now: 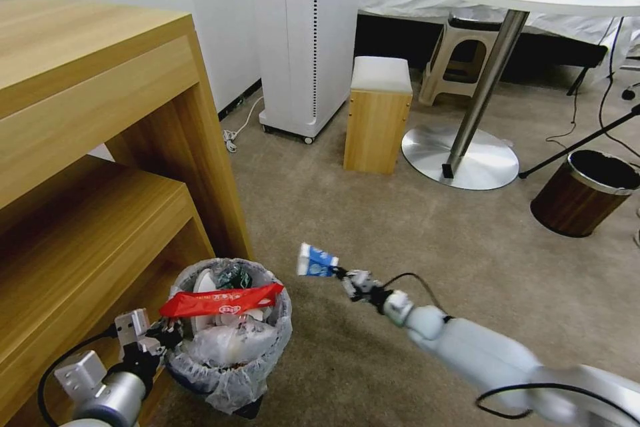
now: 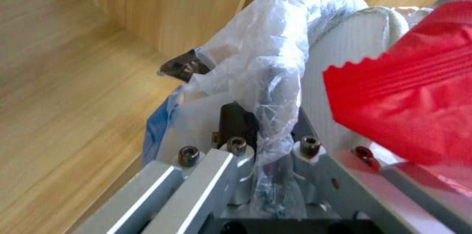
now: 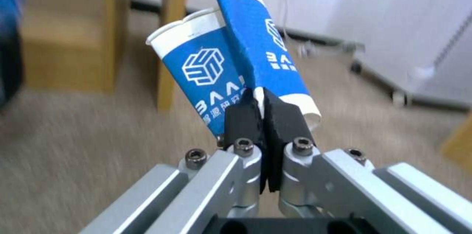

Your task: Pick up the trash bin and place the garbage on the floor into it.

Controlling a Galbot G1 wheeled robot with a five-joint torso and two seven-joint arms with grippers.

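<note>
above the beige floor [image 1: 400, 233], the right tool [image 1: 341, 275] pinches a blue-white cup [image 1: 316, 261] just beside the trash bin [image 1: 230, 353], whose rim the left tool [image 1: 170, 333] clamps.

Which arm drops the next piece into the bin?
Right, probably. The right gripper is shut on a crushed blue-and-white paper cup, held above the carpet beside the small bag-lined trash bin. The left gripper is occupied clamping that bin's rim.

Lined bin [image 1: 230, 340] (full) — cup [image 1: 317, 261] aloft
</note>
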